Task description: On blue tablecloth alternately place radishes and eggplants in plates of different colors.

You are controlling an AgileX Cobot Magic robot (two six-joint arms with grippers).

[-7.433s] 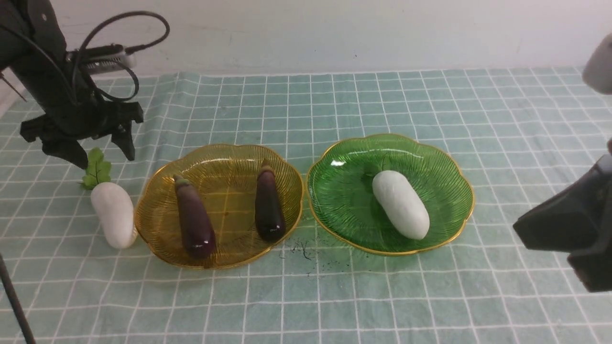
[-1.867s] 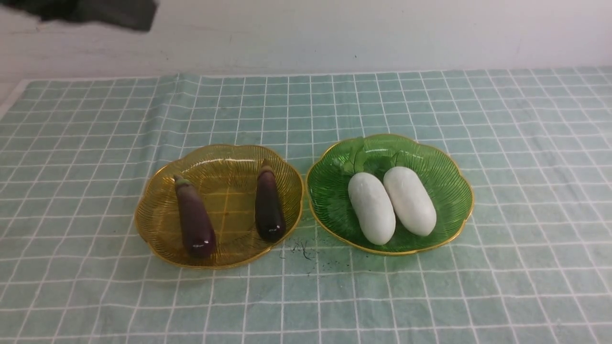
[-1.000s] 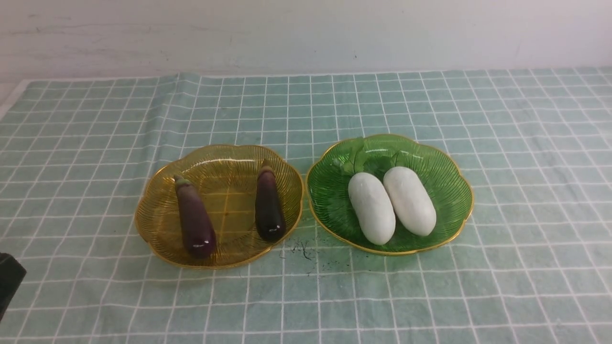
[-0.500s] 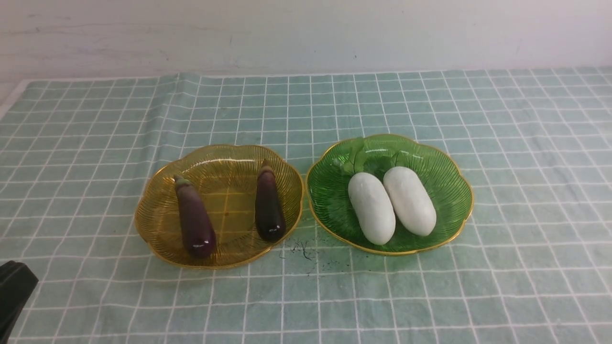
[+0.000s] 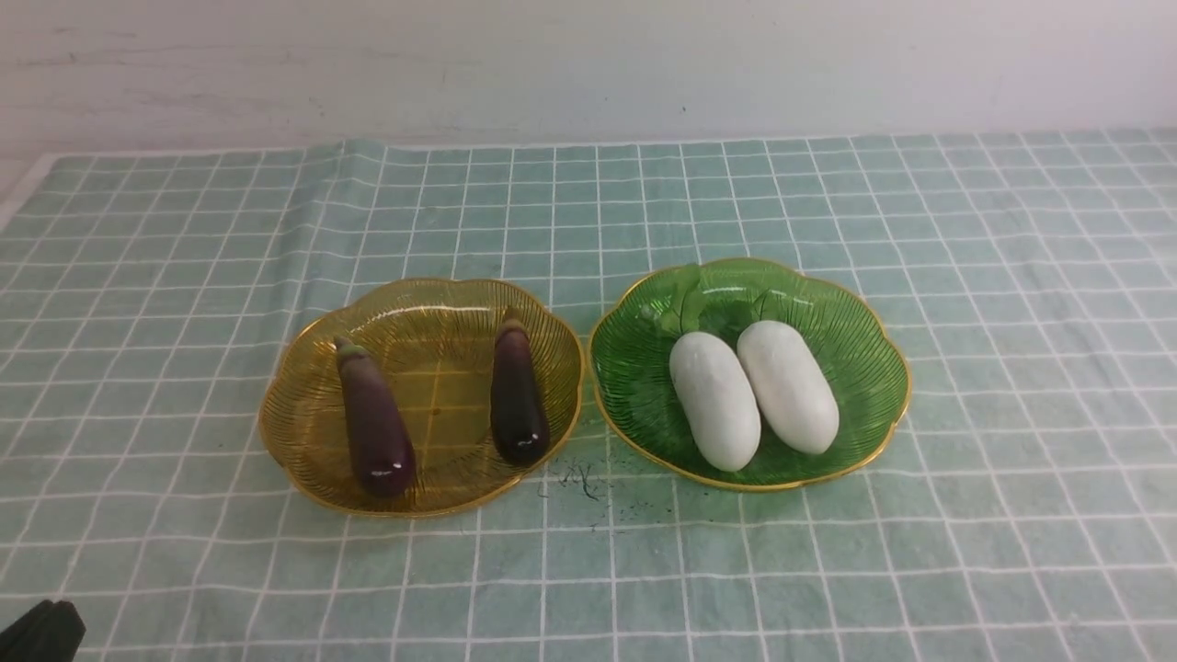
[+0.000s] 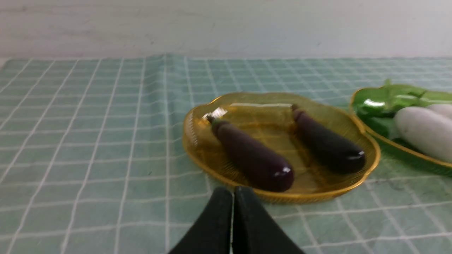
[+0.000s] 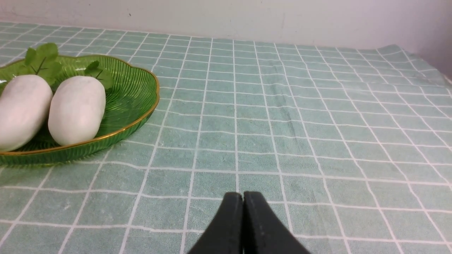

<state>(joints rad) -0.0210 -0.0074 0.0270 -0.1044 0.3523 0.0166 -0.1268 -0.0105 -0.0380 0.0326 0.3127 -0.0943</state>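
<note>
Both pincers clenched on nothing: left pincer [image 6: 233,197] well above the pale teal-green cloth with its white grid [image 5: 588,570], at the near left corner, well away from the amber-yellow ribbed plastic plate with a gold rim [image 5: 285,460]; right pincer [image 7: 243,204] well above bare cloth, well apart from the green ribbed plastic plate with a gold rim [image 5: 883,432]. Resting in the amber plate, apart from each other and roughly parallel: one glossy dark purple toy eggplant [image 5: 372,423] on the left side, another glossy dark purple toy eggplant [image 5: 518,391] on the right. Lying in the green plate, side by side and touching: a smooth white oblong toy radish [image 5: 715,400] and a second smooth white oblong toy radish [image 5: 788,386], green leaves toward the far rim. Plates just beside one another at the middle of the bench, rims not quite meeting. Sorting apparently complete, nothing left loose on the cloth. Best finish, as a judgement: keep pincers closed, draw them back slow toward the near edge, stay clear of the plate rims, avoid dragging or bunching the cloth, leave the contents undisturbed.
</note>
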